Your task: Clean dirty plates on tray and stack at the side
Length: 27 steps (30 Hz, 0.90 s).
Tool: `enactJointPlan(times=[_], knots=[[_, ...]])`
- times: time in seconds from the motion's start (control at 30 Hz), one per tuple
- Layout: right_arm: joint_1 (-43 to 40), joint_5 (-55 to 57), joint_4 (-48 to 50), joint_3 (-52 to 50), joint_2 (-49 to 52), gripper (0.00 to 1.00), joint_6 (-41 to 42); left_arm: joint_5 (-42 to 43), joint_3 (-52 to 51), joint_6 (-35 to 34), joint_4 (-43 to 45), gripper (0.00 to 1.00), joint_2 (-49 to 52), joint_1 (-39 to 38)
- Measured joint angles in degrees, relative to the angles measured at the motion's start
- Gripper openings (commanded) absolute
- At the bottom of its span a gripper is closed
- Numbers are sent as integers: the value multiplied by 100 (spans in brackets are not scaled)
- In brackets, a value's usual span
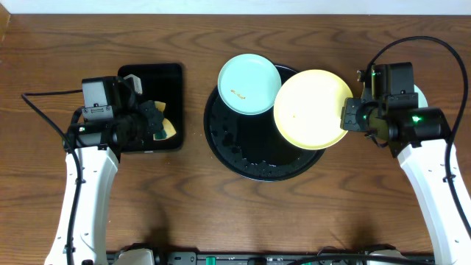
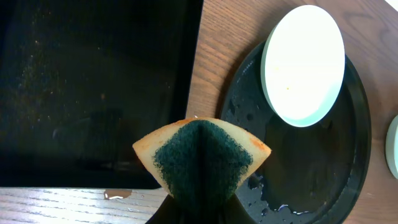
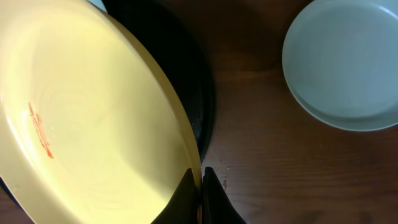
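The round black tray [image 1: 254, 158] sits mid-table, wet in places. A mint-blue plate [image 1: 249, 84] with a brown smudge rests on its upper left rim; it also shows in the left wrist view [image 2: 303, 65]. My right gripper [image 1: 352, 118] is shut on the right rim of the pale yellow plate [image 1: 312, 109] and holds it tilted over the tray's right side; an orange-brown smudge shows on it [image 3: 87, 124]. A second mint-blue plate [image 3: 345, 62] lies on the table to the right, mostly hidden under the arm in the overhead view. My left gripper [image 1: 158, 125] is shut on a folded yellow-green sponge [image 2: 202, 155].
A smaller rectangular black tray [image 1: 165, 85] lies at the left, under the left gripper; it also shows in the left wrist view [image 2: 93, 87]. Water droplets lie on the round tray [image 2: 273, 199] and on the wood near the rectangular tray's corner.
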Motion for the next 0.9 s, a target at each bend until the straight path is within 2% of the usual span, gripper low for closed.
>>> enactJointPlan(times=[0.37,0.5,0.9], knots=[[17,22,39,0,22,1,31,2,0,107,74,8,0,0],[293,358,11,-9,22,1,31,0,0,310,157,8,0,0],[2549,3432,170,-378,363,1,590,0,0,503,535,8,2,-442]])
